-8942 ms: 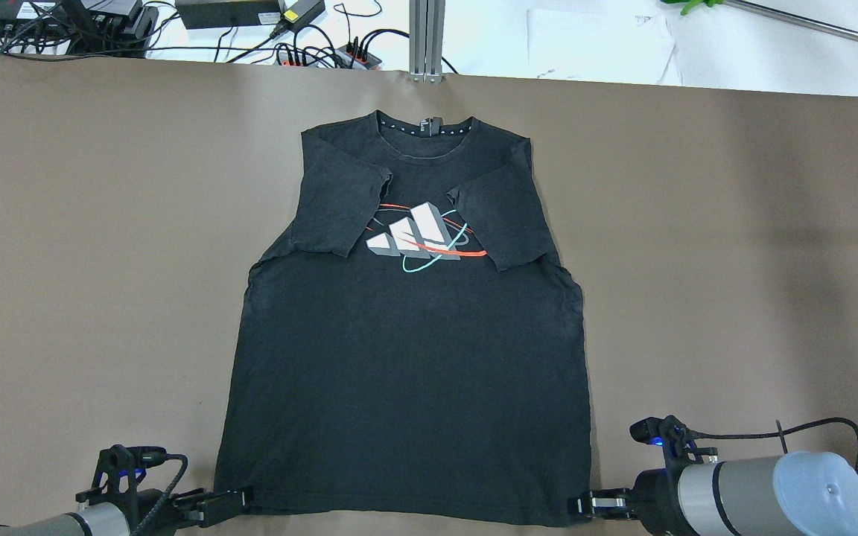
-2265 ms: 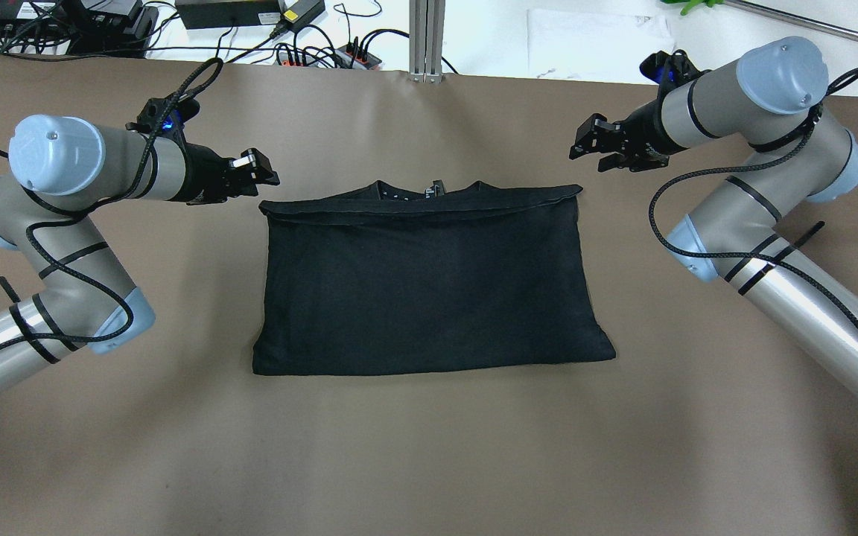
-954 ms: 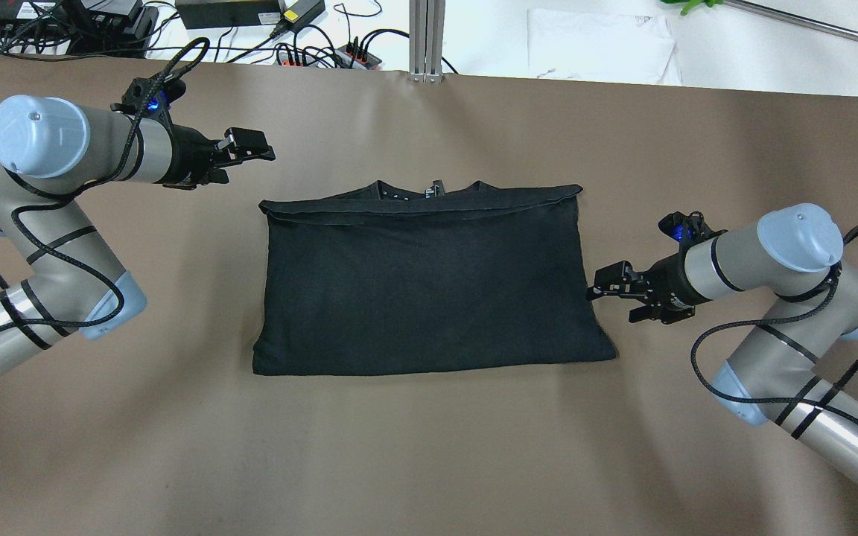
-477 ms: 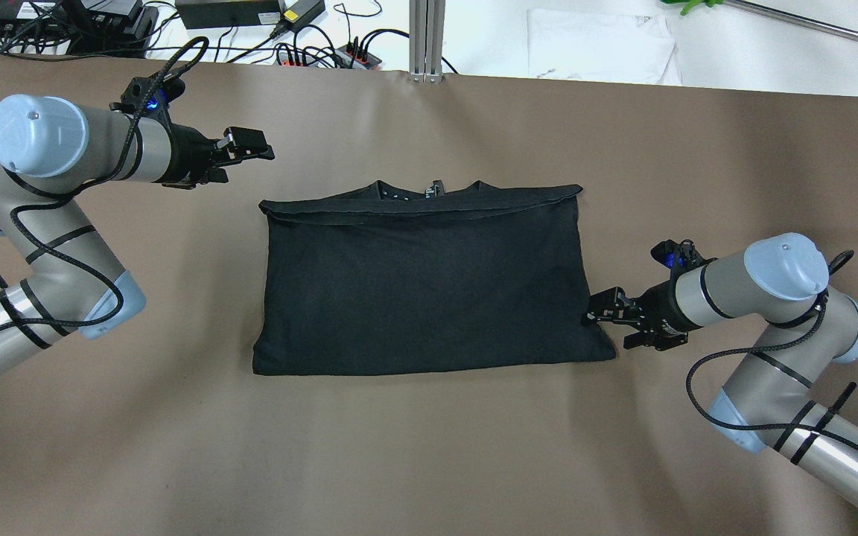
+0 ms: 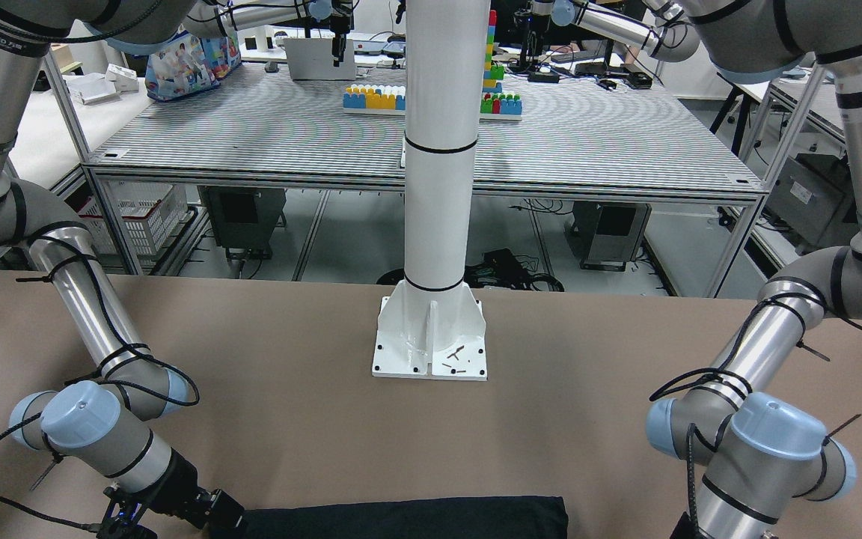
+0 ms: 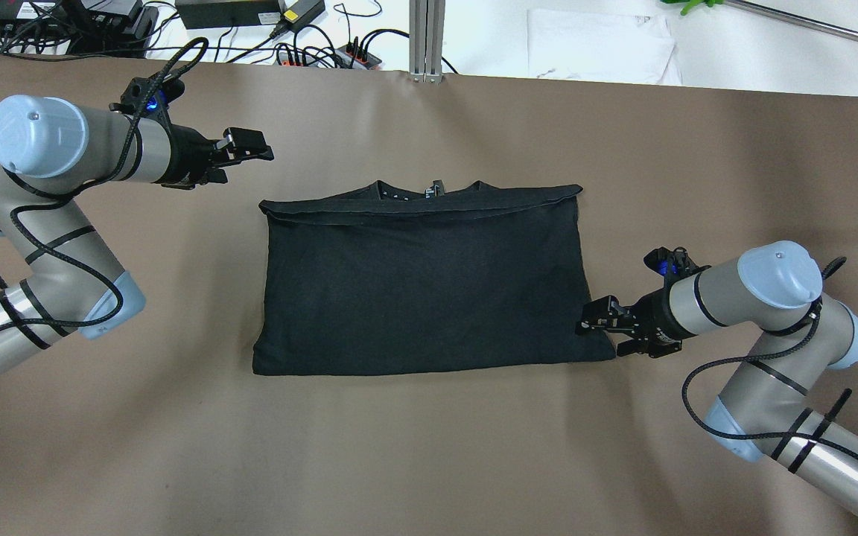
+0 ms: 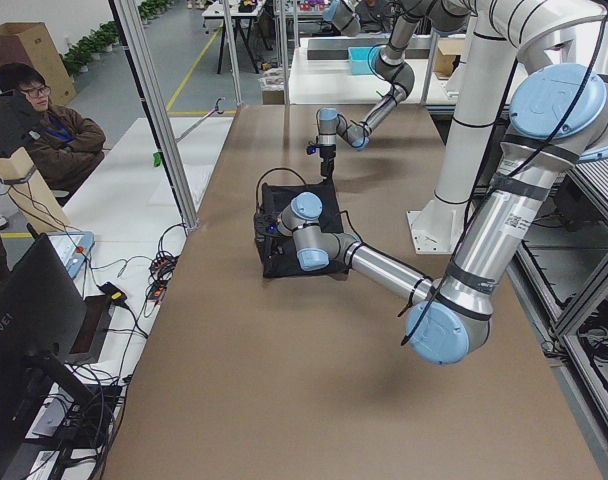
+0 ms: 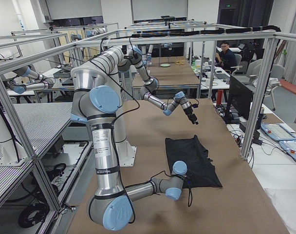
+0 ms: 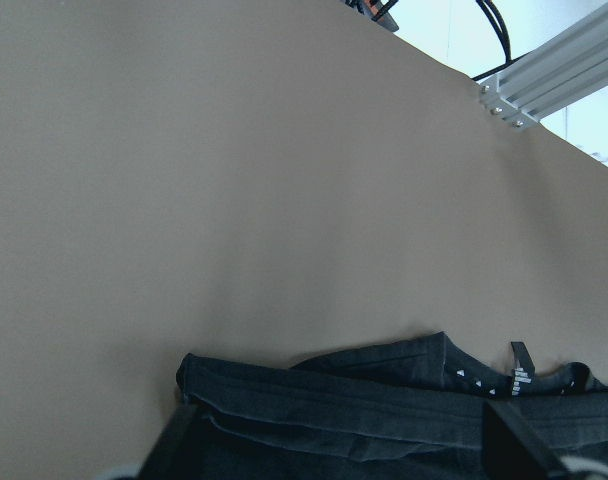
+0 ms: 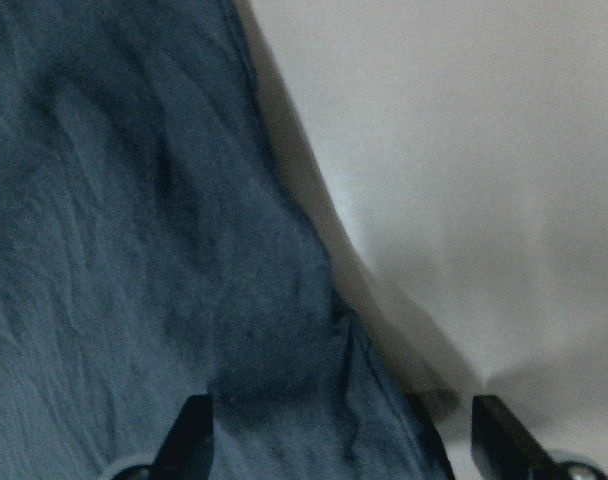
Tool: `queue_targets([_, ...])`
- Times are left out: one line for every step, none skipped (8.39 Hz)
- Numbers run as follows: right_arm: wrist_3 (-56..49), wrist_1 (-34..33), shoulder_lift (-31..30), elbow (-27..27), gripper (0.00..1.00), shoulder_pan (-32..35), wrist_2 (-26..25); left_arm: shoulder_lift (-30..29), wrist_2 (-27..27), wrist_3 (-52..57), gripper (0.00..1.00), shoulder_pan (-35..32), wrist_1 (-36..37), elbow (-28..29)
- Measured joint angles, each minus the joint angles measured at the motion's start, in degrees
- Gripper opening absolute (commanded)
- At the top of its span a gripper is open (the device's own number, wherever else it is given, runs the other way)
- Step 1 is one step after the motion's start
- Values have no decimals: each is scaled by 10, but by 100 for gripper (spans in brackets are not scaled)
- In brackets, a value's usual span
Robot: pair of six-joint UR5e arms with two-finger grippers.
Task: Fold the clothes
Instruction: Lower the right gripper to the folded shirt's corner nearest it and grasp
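While left gripper (image 6: 254,145) and right gripper (image 6: 600,336) gape, the black clothes (image 6: 421,290) lie folded flat.

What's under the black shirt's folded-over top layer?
On the black shirt, only the collar and neck label peek out past the far hem; the rest of the lower layer is covered.

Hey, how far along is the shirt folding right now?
Done: the black shirt lies folded in half, its hem up by the collar, a flat rectangle on the table. In hand: the right gripper, open, straddles the shirt's near right corner, not yet shut on it; the left gripper hangs open, apart from the far left corner. Left: probably at least one more fold, side to side.
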Motion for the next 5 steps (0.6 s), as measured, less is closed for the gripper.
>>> queue_targets([0,0,-1,1,11,-2,0,0,0,0,100,0,0,0])
queue_targets([0,0,-3,1,0,-3,0,0,0,0,100,0,0,0])
queue_targets([0,1,-4,1,0,-4,0,1,0,0,100,0,0,0])
queue_targets([0,1,-5,2,0,-4,0,2,0,0,100,0,0,0])
queue_targets([-1,1,-5,3,0,-5,0,2,1,0,100,0,0,0])
